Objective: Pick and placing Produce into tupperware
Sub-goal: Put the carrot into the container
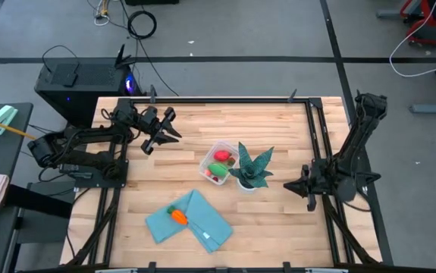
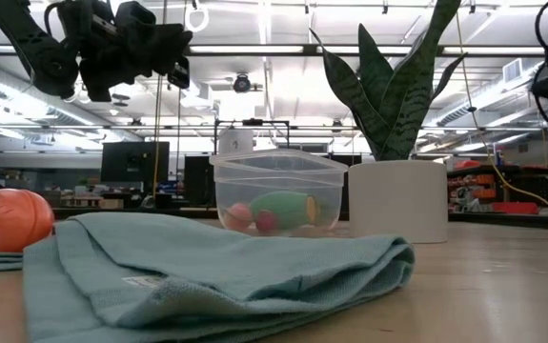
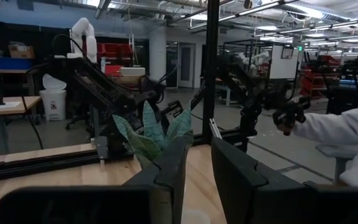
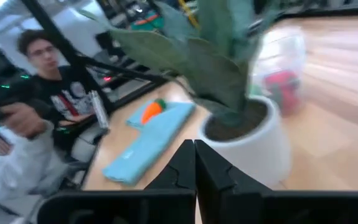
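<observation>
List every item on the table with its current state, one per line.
tupperware: lidless, holding produce.
green piece: in the tupperware.
red piece: in the tupperware.
carrot: out, lying on the cloth.
cloth: folded, flat.
plant: upright, beside the tupperware.
left gripper: open, raised, empty.
right gripper: shut, empty.

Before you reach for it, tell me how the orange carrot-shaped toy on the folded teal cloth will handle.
The orange carrot-shaped toy looks rounded and tapered, so it may roll if nudged. It lies on the folded teal cloth, which is soft and could bunch or drag under a push. Being small, it is probably light, so a gentle grip should do.
</observation>
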Controlling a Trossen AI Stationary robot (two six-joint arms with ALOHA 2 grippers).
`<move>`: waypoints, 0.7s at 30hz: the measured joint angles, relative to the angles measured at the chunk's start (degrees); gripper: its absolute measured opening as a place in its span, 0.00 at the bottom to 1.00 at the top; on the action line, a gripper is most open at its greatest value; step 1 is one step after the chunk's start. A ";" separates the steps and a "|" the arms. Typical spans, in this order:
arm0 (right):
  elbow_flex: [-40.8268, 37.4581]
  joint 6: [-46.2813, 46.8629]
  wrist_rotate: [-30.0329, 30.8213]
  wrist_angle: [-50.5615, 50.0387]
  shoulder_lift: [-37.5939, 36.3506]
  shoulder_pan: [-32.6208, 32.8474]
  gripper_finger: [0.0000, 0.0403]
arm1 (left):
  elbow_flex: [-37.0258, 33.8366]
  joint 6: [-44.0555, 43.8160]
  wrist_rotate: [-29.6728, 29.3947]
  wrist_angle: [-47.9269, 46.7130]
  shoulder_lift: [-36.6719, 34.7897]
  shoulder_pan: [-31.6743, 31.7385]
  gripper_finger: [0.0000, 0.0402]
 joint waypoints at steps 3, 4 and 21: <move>0.45 -6.79 -3.44 3.55 -0.19 -1.71 0.00 | 0.00 0.08 -0.53 -0.06 0.00 0.01 0.21; 0.21 -9.39 -4.86 5.84 -0.29 -2.47 0.00 | 0.00 0.06 -0.64 -0.13 0.00 0.01 0.21; 0.08 -18.53 -41.87 5.72 -1.90 -34.93 0.00 | 0.00 0.65 -1.32 -0.08 0.00 0.01 0.21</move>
